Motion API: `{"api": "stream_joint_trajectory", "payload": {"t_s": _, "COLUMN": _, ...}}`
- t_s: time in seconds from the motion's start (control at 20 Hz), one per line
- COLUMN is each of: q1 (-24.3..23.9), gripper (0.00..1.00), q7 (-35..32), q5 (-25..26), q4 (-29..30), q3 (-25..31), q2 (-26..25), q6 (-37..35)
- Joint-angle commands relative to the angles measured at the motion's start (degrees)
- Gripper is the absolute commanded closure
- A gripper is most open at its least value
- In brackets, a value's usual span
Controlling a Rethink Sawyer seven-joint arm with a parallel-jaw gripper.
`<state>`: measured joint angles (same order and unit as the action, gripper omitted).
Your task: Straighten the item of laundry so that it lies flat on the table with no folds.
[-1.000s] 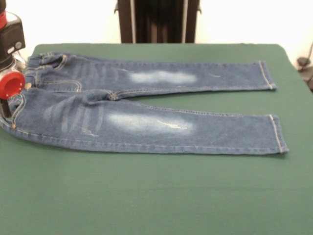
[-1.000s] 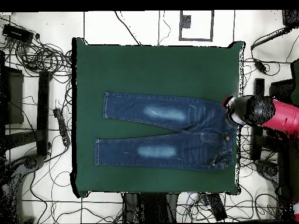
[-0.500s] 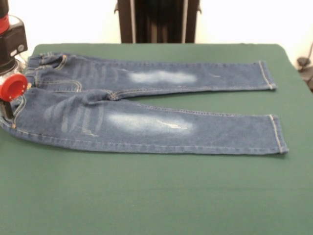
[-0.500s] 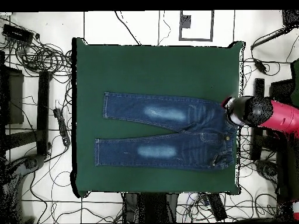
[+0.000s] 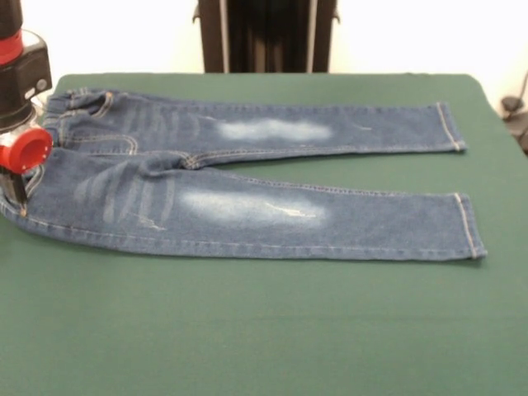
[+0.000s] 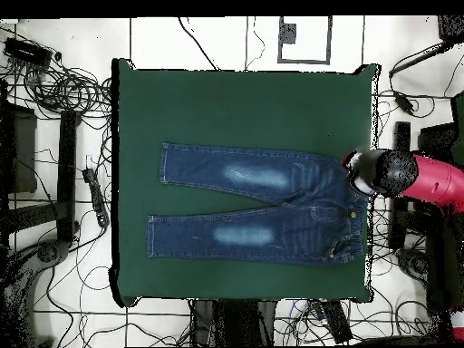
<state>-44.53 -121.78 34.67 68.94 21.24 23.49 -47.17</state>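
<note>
The item of laundry [image 5: 247, 206] is a small pair of blue jeans spread out on the green table [image 5: 264, 330], legs apart and running sideways, with pale patches on the thighs. It looks flat, with only slight wrinkles near the hips. In the overhead view the jeans [image 6: 254, 204] lie across the middle of the table [image 6: 236, 100], waistband toward the right edge. My gripper [image 5: 15, 194] stands at the waistband end, under a red round part of the wrist. From above, the gripper [image 6: 361, 174] sits at the waistband's upper corner.
Cables and dark equipment [image 6: 54, 82] crowd the floor all round the table. A dark stand [image 5: 266, 35] rises behind the far edge. The red arm [image 6: 439, 181] reaches in over the table's right edge in the overhead view.
The wrist with its red part has shifted slightly to the right in the front view. The jeans have not moved.
</note>
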Motion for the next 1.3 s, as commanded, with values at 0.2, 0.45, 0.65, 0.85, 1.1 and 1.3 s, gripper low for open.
{"api": "stream_joint_trajectory", "payload": {"t_s": 0.2, "q1": 3.3, "gripper": 1.00, "q7": 10.9, "q5": 2.2, "q4": -0.4, "q3": 3.4, "q2": -8.9, "q6": 2.1}}
{"api": "stream_joint_trajectory", "payload": {"t_s": 0.45, "q1": 3.6, "gripper": 1.00, "q7": 14.4, "q5": 2.6, "q4": -3.2, "q3": 4.2, "q2": -11.9, "q6": 0.0}}
{"api": "stream_joint_trajectory", "payload": {"t_s": 0.65, "q1": 3.9, "gripper": 1.00, "q7": 19.5, "q5": 3.8, "q4": -5.4, "q3": 5.9, "q2": -13.1, "q6": 0.3}}
{"api": "stream_joint_trajectory", "payload": {"t_s": 0.85, "q1": 4.4, "gripper": 1.00, "q7": 20.0, "q5": 3.9, "q4": -2.0, "q3": 7.4, "q2": -8.8, "q6": 4.0}}
{"api": "stream_joint_trajectory", "payload": {"t_s": 1.1, "q1": 5.9, "gripper": 1.00, "q7": 20.3, "q5": 2.2, "q4": 0.3, "q3": 7.4, "q2": -2.1, "q6": -1.5}}
{"api": "stream_joint_trajectory", "payload": {"t_s": 1.3, "q1": 6.9, "gripper": 1.00, "q7": 18.9, "q5": 2.2, "q4": 1.9, "q3": 6.0, "q2": 2.0, "q6": -3.2}}
